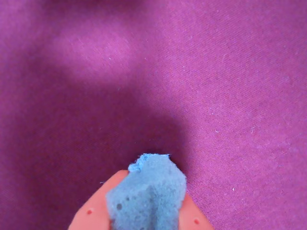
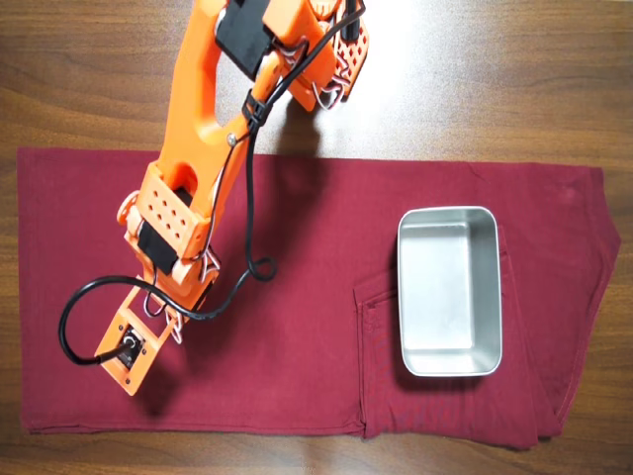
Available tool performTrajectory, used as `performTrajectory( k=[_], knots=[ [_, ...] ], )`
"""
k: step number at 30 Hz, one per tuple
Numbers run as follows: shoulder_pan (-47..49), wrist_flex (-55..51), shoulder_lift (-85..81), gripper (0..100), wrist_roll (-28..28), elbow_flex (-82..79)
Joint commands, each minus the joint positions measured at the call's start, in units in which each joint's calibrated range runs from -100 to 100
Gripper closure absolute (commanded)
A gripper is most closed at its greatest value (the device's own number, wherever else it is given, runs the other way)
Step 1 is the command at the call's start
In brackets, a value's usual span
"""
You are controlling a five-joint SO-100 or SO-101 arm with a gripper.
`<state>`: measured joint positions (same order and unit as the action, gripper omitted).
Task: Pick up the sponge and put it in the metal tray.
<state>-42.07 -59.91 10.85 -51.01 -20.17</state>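
Observation:
In the wrist view my gripper (image 1: 151, 194) is shut on the sponge (image 1: 146, 191), a small rough porous block that looks blue-grey here. It sits between the two orange fingers (image 1: 93, 213) at the bottom edge, over the purple-red cloth (image 1: 192, 72). In the overhead view the orange arm (image 2: 178, 208) reaches down to the left part of the cloth, and its wrist (image 2: 129, 351) hides the gripper and the sponge. The metal tray (image 2: 450, 297), shiny and rectangular, lies empty on the right part of the cloth, far from the gripper.
The dark red cloth (image 2: 297, 327) covers most of the wooden table (image 2: 495, 79). It has a seam and folds near the tray. A black cable (image 2: 247, 208) loops beside the arm. The arm's base (image 2: 297, 40) is at the top.

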Motion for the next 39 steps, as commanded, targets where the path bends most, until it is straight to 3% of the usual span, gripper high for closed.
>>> performTrajectory(
  k=[1,5,9,11,15,19,24,28,36,39],
  knots=[
    [0.23,-1.74,-1.40,100,0.68,1.73],
    [1.19,-4.22,-5.84,100,1.07,1.73],
    [7.33,-14.83,-18.97,100,1.76,6.56],
    [15.97,-19.16,-24.57,100,2.74,10.11],
    [43.90,-25.25,-30.34,100,6.40,10.11],
    [65.97,-22.76,-27.23,100,9.23,10.11],
    [80.94,-21.47,-22.88,100,10.50,9.47],
    [84.01,-21.56,-20.30,100,11.58,9.11],
    [80.46,-21.74,-21.01,99,11.58,6.28],
    [79.79,-20.82,-21.46,82,12.80,5.74]
  ],
)
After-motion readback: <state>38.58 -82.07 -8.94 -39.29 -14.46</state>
